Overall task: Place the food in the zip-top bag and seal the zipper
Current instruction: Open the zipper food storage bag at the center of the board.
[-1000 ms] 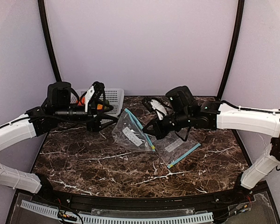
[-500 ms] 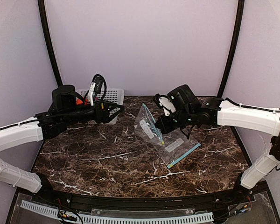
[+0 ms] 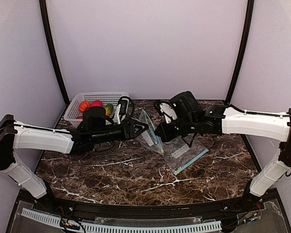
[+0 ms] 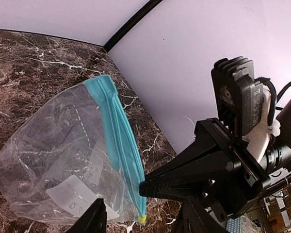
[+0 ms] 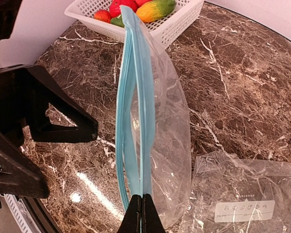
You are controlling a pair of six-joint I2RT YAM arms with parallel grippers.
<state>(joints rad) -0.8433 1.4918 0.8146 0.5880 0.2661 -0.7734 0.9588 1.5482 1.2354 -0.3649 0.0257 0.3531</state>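
Note:
My right gripper [image 5: 141,213] is shut on the teal zipper strip [image 5: 136,121] of a clear zip-top bag [image 3: 149,130] and holds it upright above the marble table. The bag's mouth stands slightly parted. My left gripper [image 3: 140,128] is open just left of the bag, its fingers [image 5: 63,124] short of the zipper edge. In the left wrist view the bag [image 4: 63,160] hangs ahead of my left gripper [image 4: 143,216], with the right gripper's tip [image 4: 145,187] pinching the strip near its yellow end. The food [image 3: 94,105], red, orange and green-yellow fruits, lies in the white basket [image 3: 114,98].
A second clear bag [image 3: 186,153] with a teal zipper lies flat on the table right of the held one. The basket [image 5: 179,24] stands at the back left against the wall. Purple walls close in the table behind and on both sides.
My left arm has swung from over the basket rightward to the bag, and its jaws have narrowed somewhat. The right gripper kept hold of the bag and lifted it upright.

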